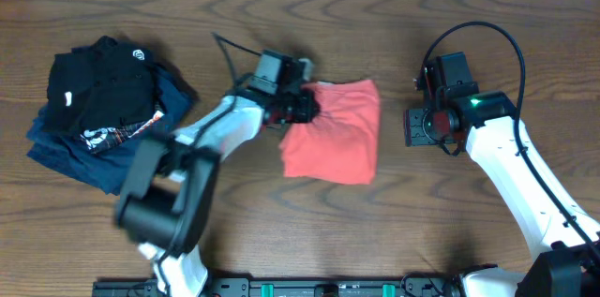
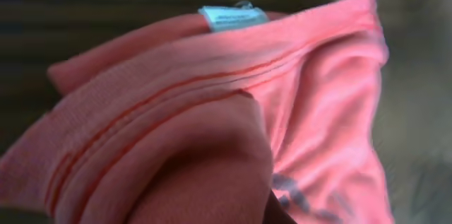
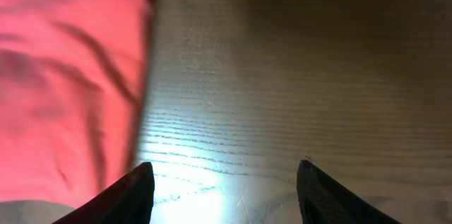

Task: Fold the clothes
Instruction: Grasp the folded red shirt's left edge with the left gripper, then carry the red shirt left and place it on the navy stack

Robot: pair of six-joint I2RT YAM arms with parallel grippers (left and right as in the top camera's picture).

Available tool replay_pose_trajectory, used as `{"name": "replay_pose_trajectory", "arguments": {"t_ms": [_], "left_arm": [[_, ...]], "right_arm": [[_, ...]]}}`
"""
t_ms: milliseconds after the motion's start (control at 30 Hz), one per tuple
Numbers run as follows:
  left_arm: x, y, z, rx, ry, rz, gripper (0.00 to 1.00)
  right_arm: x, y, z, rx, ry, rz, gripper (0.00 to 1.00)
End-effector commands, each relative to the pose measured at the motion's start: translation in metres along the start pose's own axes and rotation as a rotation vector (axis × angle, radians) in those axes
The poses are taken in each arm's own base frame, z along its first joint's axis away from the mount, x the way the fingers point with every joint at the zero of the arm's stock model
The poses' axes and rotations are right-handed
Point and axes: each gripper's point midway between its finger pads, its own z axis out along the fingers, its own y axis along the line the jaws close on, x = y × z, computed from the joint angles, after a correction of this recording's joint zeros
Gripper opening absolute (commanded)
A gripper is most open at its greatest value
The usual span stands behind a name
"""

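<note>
The coral-red T-shirt (image 1: 336, 133) lies folded into a compact rectangle at the table's middle. My left gripper (image 1: 302, 105) is at its upper left corner, shut on the shirt's edge. In the left wrist view the fabric (image 2: 212, 125) fills much of the frame and hides the fingers; a white neck label (image 2: 232, 16) and dark printed letters (image 2: 296, 197) show. My right gripper (image 1: 415, 126) is open and empty over bare wood just right of the shirt. In the right wrist view the shirt's edge (image 3: 63, 75) lies left of the open jaws (image 3: 224, 185).
A pile of folded dark garments, a black one with white logos (image 1: 98, 81) on a navy-blue one (image 1: 66, 152), sits at the far left. A black cable (image 1: 232, 53) loops behind the left arm. The wooden table (image 1: 441, 231) spreads around.
</note>
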Motion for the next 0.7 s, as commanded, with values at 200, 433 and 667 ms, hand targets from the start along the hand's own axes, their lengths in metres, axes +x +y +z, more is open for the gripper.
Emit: {"name": "replay_pose_trajectory", "arguments": {"t_ms": [200,433,667], "left_arm": [[-0.087,0.050,-0.211,-0.385,-0.510,-0.025,0.06],[-0.098,0.103,-0.311,-0.558,-0.733,-0.125,0.06],[-0.092,0.163,-0.359,-0.662,-0.821,-0.255,0.07]], "right_arm": [[-0.004,-0.003,-0.006,-0.003,-0.019,0.004,0.63],[-0.004,-0.003,-0.006,-0.004,-0.018,0.004,0.63],[-0.002,-0.003,-0.006,-0.002,-0.011,0.004,0.63]]}}
